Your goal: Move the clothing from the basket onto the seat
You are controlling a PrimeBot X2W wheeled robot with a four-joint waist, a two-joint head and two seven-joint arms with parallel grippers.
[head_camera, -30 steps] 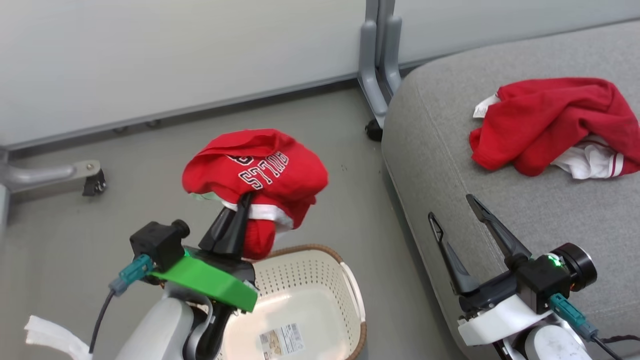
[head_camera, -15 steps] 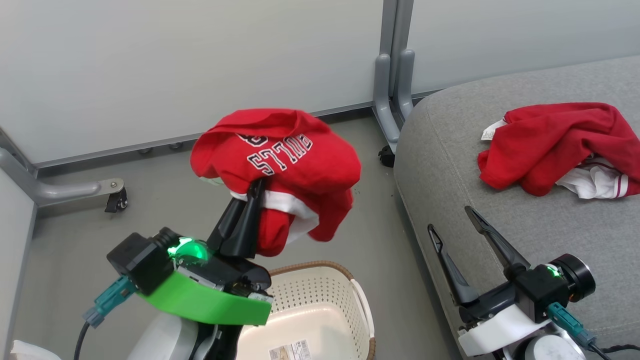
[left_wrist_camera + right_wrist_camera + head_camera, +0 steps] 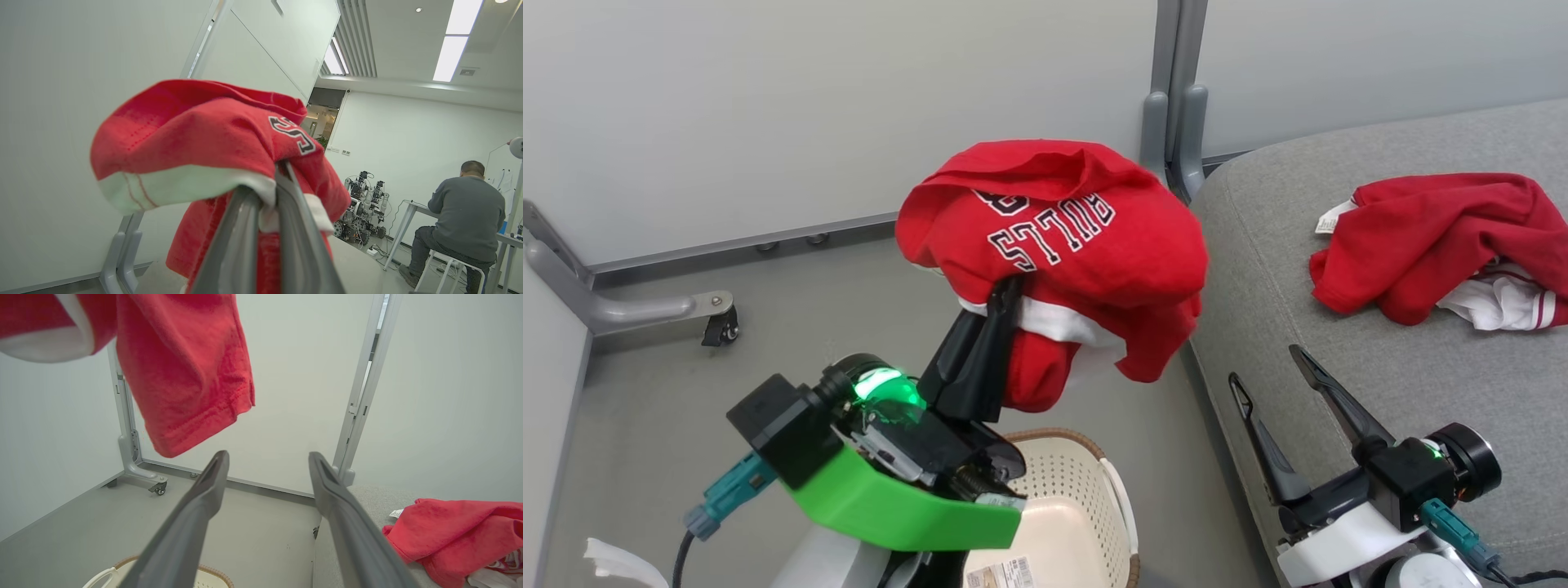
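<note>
Clamps the BULLS garment in the left gripper above the basket; holds the right gripper spread, empty, tagged garment on the seat beyond.

A grey floor is being enclosed by pale partition panels carried on grey posts with castered feet, while a farther room, with white table and stool, is being lit by long ceiling lights.

BULLS garment aloft nr basket; 2nd garment on seat
</note>
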